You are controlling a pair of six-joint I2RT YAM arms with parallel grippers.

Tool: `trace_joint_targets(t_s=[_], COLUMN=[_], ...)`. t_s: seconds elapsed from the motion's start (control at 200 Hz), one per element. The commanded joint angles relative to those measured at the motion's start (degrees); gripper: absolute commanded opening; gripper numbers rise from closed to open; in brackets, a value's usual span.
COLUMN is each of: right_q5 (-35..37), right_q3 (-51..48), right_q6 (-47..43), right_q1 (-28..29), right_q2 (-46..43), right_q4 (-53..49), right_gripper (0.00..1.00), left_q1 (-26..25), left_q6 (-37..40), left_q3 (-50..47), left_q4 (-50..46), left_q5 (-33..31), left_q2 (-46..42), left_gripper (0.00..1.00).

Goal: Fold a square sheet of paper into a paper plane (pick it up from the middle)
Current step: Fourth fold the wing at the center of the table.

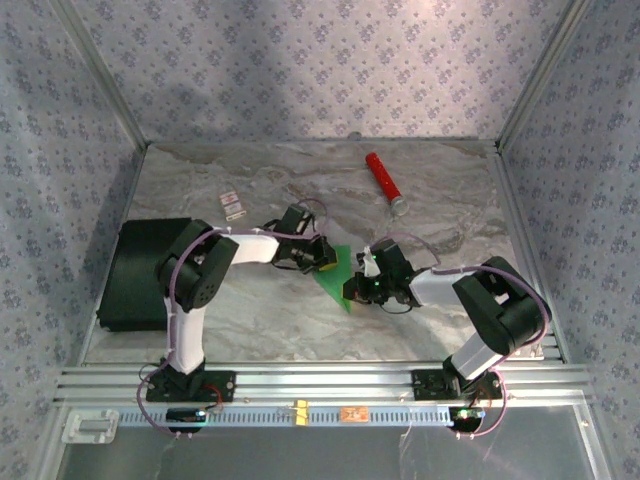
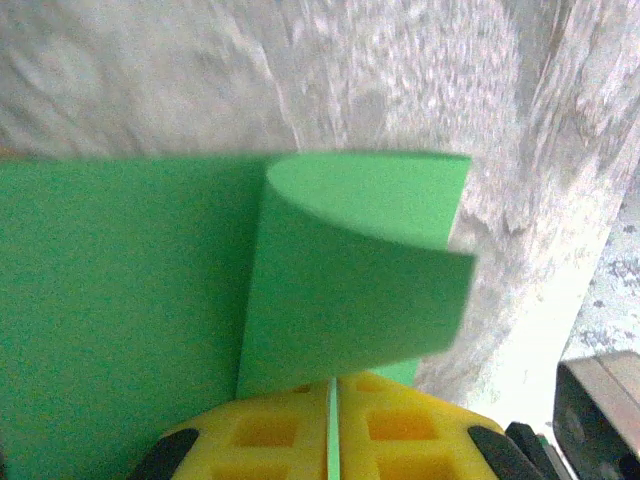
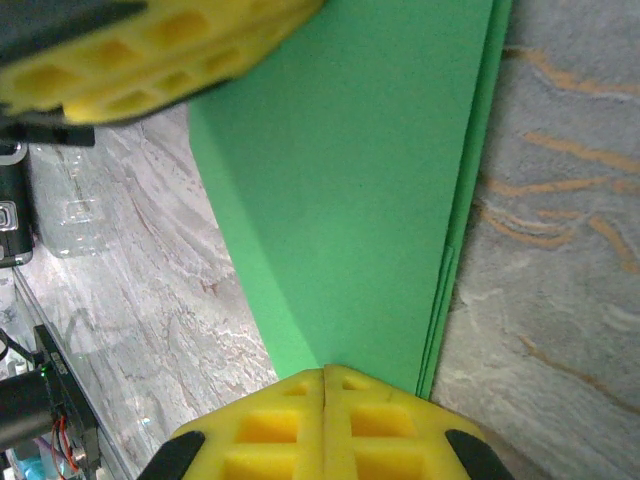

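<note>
Paper [image 1: 338, 282] is lying midway between the side edges of the table [image 1: 260, 190], partly folded. Left fingers [image 2: 270, 432] are opening slightly on one edge, where a flap is curling over, likely steering the fold. Right fingers [image 3: 270, 428] are gripping the layered opposite edge, fully closed, probably anchoring the paper so the crease lands straight.

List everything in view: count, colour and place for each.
square sheet of paper: one, bright green, partly folded, mid-table between the grippers
cylinder: one, red, far right part of the table
flat box: one, black, left edge of the table
small label: one, white and red, far left of centre
table: one, grey marbled
left gripper: one, yellow pads, opening slightly on the paper
right gripper: one, yellow pads, shut, at the paper's edge
</note>
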Motion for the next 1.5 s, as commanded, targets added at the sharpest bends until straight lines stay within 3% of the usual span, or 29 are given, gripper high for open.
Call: trace_joint_targets(t_s=[0.0,0.974,1.204,1.499], right_q5=[2.5,-0.7,-1.9,-2.5], right_q3=[-3.5,-2.2,-0.7,1.5], right_q6=[-1.9,-5.7,-8.8,-10.8], right_q1=[-0.5,-1.5,-3.0,-4.3], right_q2=[2.5,3.1,3.5,3.8], right_q4=[-12.2,-14.3,-16.6,-18.9], right_gripper=[0.0,0.0,0.0,0.0], left_q1=[2.3,6.4,6.6,2.6], left_q6=[3.0,9.8,10.7,9.4], left_q3=[2.2,15.9,16.7,6.2], left_q4=[-2.4,-15.9,-17.4,-10.1], left_q5=[-5.8,-11.7,-11.8,-8.8], left_q2=[1.4,6.7,2.3,-8.5], left_gripper=[0.1,0.12,0.14,0.17])
